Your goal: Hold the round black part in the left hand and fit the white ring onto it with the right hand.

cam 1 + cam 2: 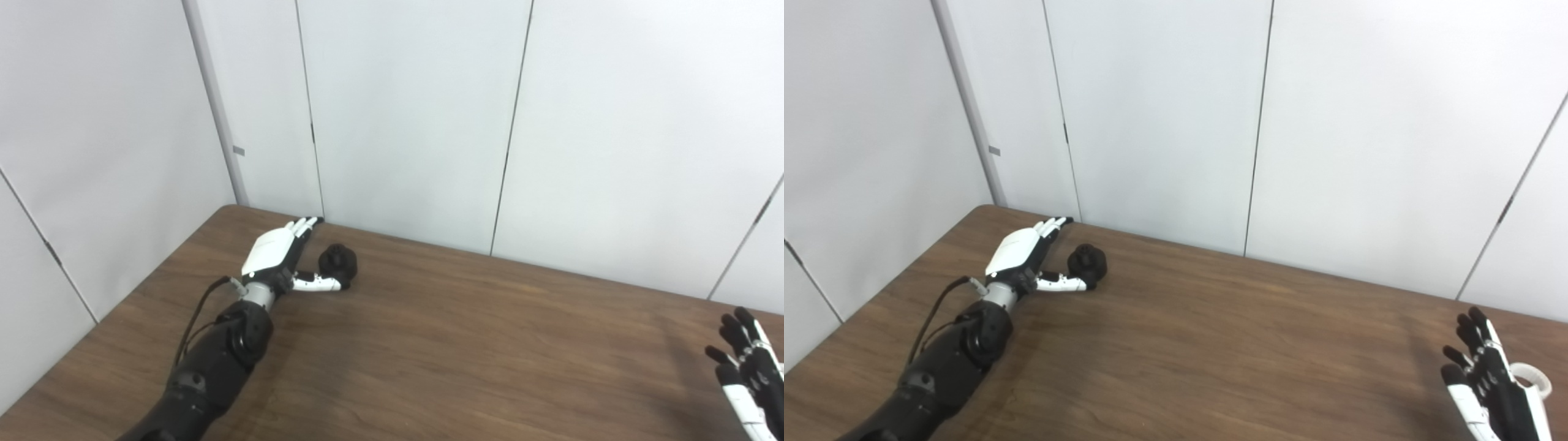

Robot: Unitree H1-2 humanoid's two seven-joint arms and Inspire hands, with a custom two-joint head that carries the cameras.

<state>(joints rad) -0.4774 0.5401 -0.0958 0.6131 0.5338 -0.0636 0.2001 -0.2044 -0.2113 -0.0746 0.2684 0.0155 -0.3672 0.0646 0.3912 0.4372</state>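
Left hand (274,251) spread wide, fingers straight out over the wooden table (465,343), thumb touching the round black part (338,262) near the far left corner; right hand (1488,380) open, white ring (1536,378) just behind it

You are looking at a plain lab or test room — a brown wooden table (459,343) enclosed by white partition panels (404,116).
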